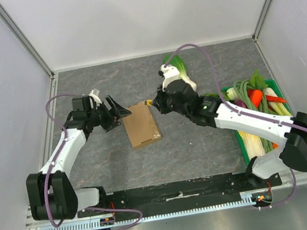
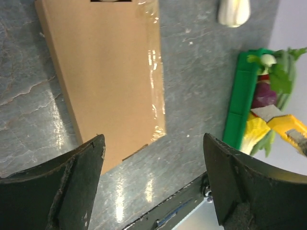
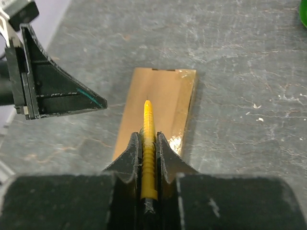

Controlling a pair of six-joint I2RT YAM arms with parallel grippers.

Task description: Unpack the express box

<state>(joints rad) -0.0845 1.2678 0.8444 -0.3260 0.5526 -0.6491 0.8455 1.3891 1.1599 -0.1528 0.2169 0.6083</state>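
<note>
We see a green crate [image 2: 238, 96] of vegetables at the right of the grey bench [image 1: 207, 153]; a bok choy [image 1: 180, 70] lies apart behind.

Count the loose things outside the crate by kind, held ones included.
Box: 1
Bok choy: 1
Yellow tool, held in the right gripper: 1
Total: 3

The left pincer [image 2: 153, 143] stands wide open over the express box [image 2: 105, 72], green crate [image 2: 237, 96] far off.
</note>
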